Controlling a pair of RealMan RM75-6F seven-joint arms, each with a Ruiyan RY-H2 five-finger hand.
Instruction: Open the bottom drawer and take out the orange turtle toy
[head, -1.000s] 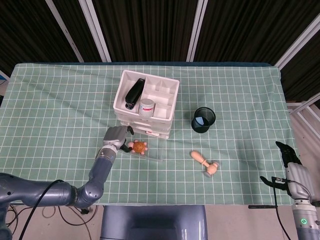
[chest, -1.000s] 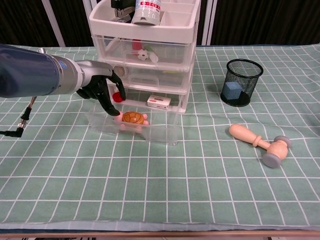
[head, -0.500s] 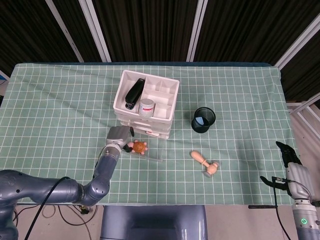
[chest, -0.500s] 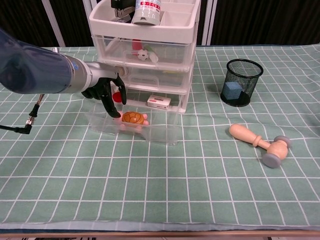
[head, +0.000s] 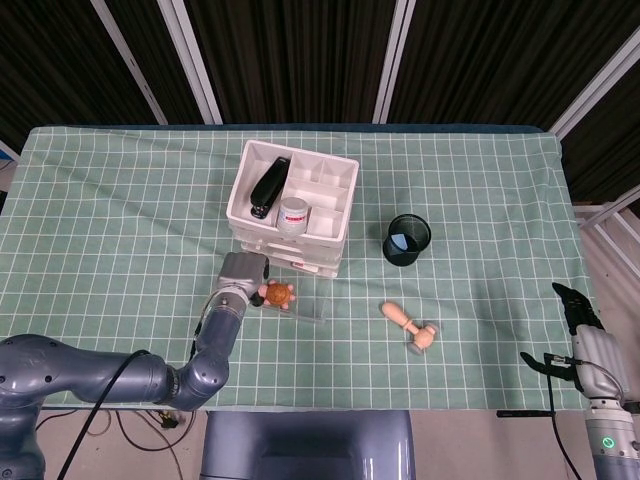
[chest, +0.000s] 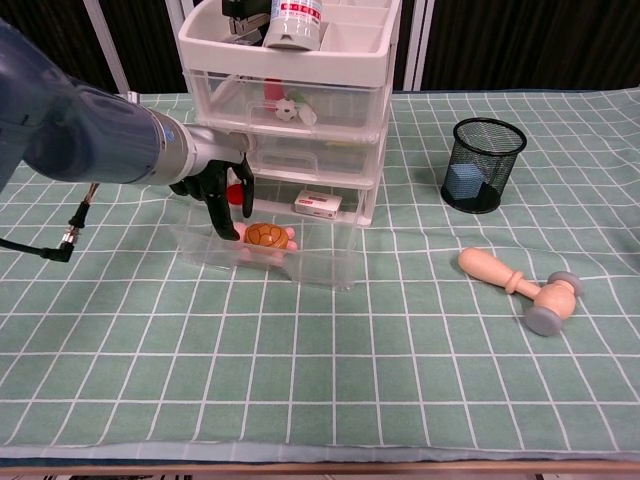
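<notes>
At the near right edge of the head view, the right hand (head: 580, 318) hangs off the table (head: 120, 200) beyond its near right corner, well apart from everything on it; its dark fingers point away from the robot, and whether they are apart or together cannot be told.

On the green checked cloth, a wooden toy hammer (chest: 515, 288) lies near the right side, its grey head toward the near right and its handle toward the left.

Left of it, the clear bottom drawer (chest: 265, 258) is pulled out toward the robot from the white drawer unit (chest: 290, 110). The orange turtle toy (chest: 266, 239) sits inside this drawer, near its middle, with pink feet and a brown shell. The left hand (chest: 213, 188) reaches down into the drawer's left part, just beside the turtle on its left; its dark fingers (chest: 222, 215) point downward and lie spread, holding nothing, and whether a fingertip touches the toy cannot be told. A small white box (chest: 317, 205) lies at the far end of the same drawer.

Farther right stands a black mesh cup (chest: 483, 162) with something blue inside.

On the unit's top tray, a black stapler (head: 268, 186) and a white roll (head: 293, 213) rest in 2 compartments.
</notes>
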